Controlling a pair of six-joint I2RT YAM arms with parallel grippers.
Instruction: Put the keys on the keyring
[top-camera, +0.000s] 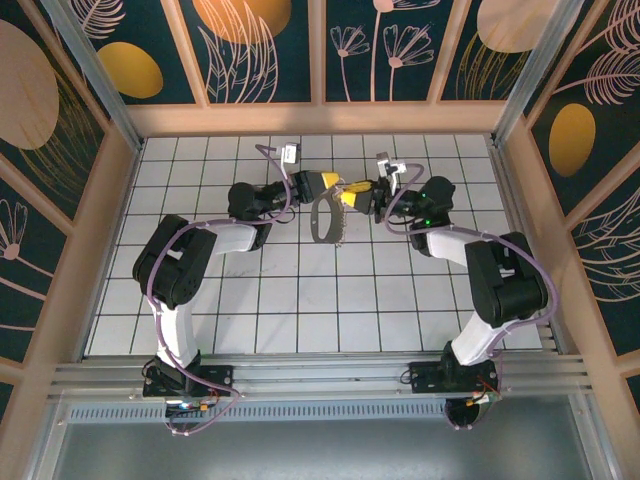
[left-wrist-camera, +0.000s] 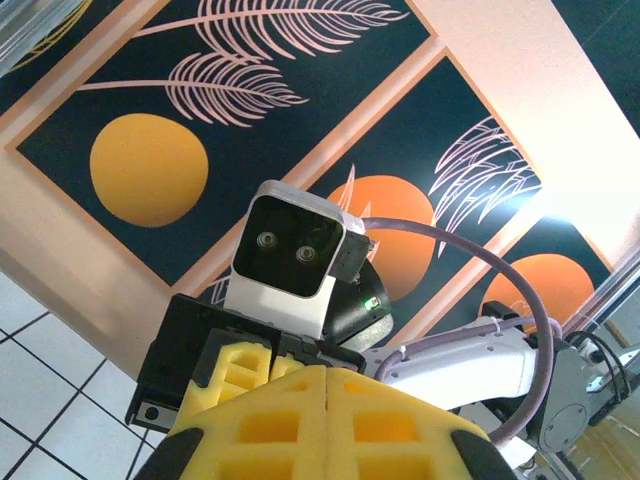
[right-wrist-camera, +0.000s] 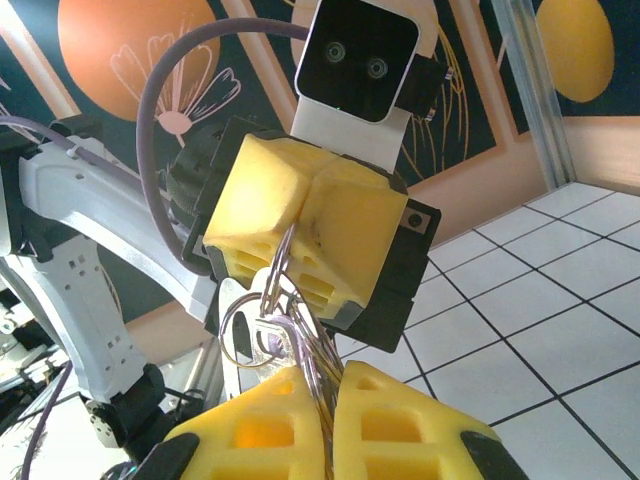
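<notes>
Where the two robot arms meet, in the upper middle of the overhead view, the left gripper (top-camera: 328, 182) and the right gripper (top-camera: 352, 195) face each other nose to nose above a white tiled bench (top-camera: 300, 300). Just beneath them the keyring (top-camera: 328, 222) appears as a dark oval loop of broad, flat band with small bits fringing its right edge. From above I cannot tell whether its lower end rests on the tiles or hangs clear.

From the right wrist camera, the right gripper (right-wrist-camera: 328, 385) sits along the bottom of the frame. Its yellow foam fingers are pressed together on several thin wire strands of the keyring (right-wrist-camera: 312, 345) that rise between them. Those strands run up to the left gripper (right-wrist-camera: 298, 232) at centre frame, whose yellow pads are also clamped on the wire. A small pale key (right-wrist-camera: 268, 345) with a rounded head sits among the loops, left of centre, beside a small round ring. Whether it is threaded on I cannot tell.

From the left wrist camera, the left gripper (left-wrist-camera: 328, 410) at the bottom edge has its fingers closed flat together.

I judge the keyring to be light, springy wire with a flat band, slippery against foam and likely to twist if pinched near one end. It is best held on a bare stretch of wire, away from the fringe. The key looks light, rigid and small, so it should be taken by the flat head, leaving its hole free.
</notes>
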